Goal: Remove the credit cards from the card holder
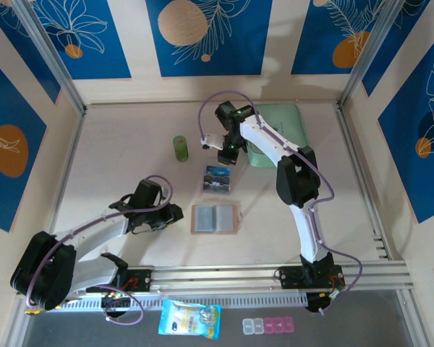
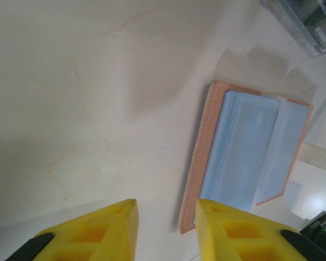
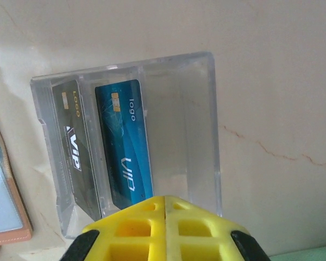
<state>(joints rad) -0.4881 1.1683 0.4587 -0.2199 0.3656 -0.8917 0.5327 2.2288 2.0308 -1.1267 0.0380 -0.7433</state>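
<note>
We see two matching builds: left arm [image 1: 87, 233] and right arm [image 1: 309, 225], both with white link shells and black joint housings. A lilac cable [image 1: 228, 92] runs along the right arm, and a second lilac line [image 1: 166, 189] along the left. The left base [image 1: 117, 273] and right base [image 1: 308, 275] are black blocks with bits of red wiring. On the left gripper [image 2: 165, 209], the fingers [image 2: 106, 228] are bright yellow wedges with moulded square pockets and black pieces at the outer edges. The right gripper [image 3: 164, 206] has the same yellow, the same pocket grid and the same black corners. We also spot a small green light [image 1: 232, 149] on the right wrist.
</note>
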